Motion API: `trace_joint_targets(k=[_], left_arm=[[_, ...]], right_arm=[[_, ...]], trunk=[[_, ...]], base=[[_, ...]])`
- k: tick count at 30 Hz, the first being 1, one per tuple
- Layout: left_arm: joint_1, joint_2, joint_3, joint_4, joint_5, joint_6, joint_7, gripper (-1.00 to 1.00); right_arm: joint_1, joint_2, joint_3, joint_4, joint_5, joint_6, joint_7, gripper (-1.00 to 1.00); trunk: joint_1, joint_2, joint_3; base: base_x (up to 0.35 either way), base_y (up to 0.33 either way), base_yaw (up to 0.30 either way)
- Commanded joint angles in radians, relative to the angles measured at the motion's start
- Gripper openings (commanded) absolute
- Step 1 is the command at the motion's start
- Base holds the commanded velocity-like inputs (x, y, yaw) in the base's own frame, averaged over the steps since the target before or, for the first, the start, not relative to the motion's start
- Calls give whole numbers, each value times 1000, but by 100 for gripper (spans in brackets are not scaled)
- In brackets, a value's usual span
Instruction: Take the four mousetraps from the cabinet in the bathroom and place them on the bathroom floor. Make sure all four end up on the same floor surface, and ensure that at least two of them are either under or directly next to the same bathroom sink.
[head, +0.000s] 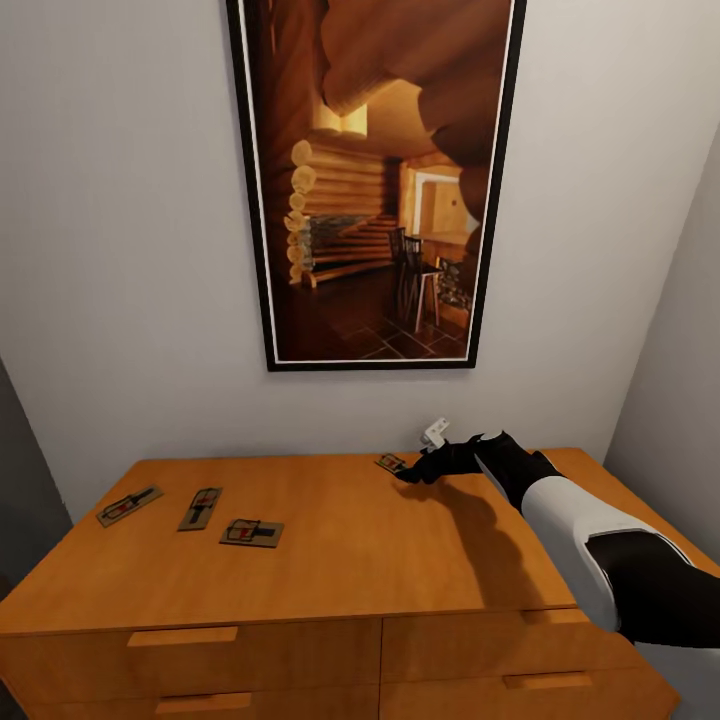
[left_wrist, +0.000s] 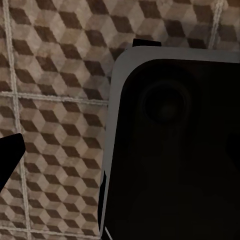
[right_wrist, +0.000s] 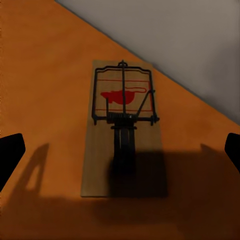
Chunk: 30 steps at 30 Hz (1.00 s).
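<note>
Right gripper (head: 408, 472) hangs low over the back edge of the cabinet (head: 330, 560) top, jaws spread wide with nothing between them; in the right wrist view the two dark fingertips (right_wrist: 10, 152) sit far apart at either side, and one mousetrap (right_wrist: 124, 130) lies flat on the wood between and ahead of them, untouched. That trap's long axis runs along the gripper's line of sight, its wire frame and red spot at the end nearer the wall. In the head view the same trap (head: 390, 463) sits at the cabinet's rear edge, just beside the gripper tip, near the wall. Three more mousetraps lie flat on the cabinet's left part, well apart from the gripper: one (head: 129, 505) nearest the left edge, one (head: 200, 508) beside it, one (head: 251, 532) closest to the cabinet's middle; their long axes are all angled differently. Cabinet drawers shut, contents not visible. Right arm (head: 590, 540) reaches in from the cabinet's right side, forearm angled toward the wall, wrist bent down. A framed picture (head: 375, 180) hangs on the wall above the cabinet. Left wrist view: cube-patterned bathroom floor (left_wrist: 55, 100), a dark grey-edged body (left_wrist: 175, 150); left gripper's opening cannot be told.
</note>
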<state>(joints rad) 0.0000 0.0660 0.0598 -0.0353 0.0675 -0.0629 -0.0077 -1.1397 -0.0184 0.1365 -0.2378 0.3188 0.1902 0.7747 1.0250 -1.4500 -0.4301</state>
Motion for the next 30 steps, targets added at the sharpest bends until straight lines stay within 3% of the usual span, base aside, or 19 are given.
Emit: trace_joint_targets(k=[1,17,30], left_arm=[[0,0,0,0,0,0,0,100],[0,0,0,0,0,0,0,100],[0,0,0,0,0,0,0,100]], right_arm=[[0,0,0,0,0,0,0,100],[0,-1,-1,77,-18,-94,2,100],[0,-3,-2,81,-21,-104,3,100]], trunk=[[0,0,0],[0,0,-1],[0,0,-10]], base=[[0,0,0],[0,0,0],[0,0,0]])
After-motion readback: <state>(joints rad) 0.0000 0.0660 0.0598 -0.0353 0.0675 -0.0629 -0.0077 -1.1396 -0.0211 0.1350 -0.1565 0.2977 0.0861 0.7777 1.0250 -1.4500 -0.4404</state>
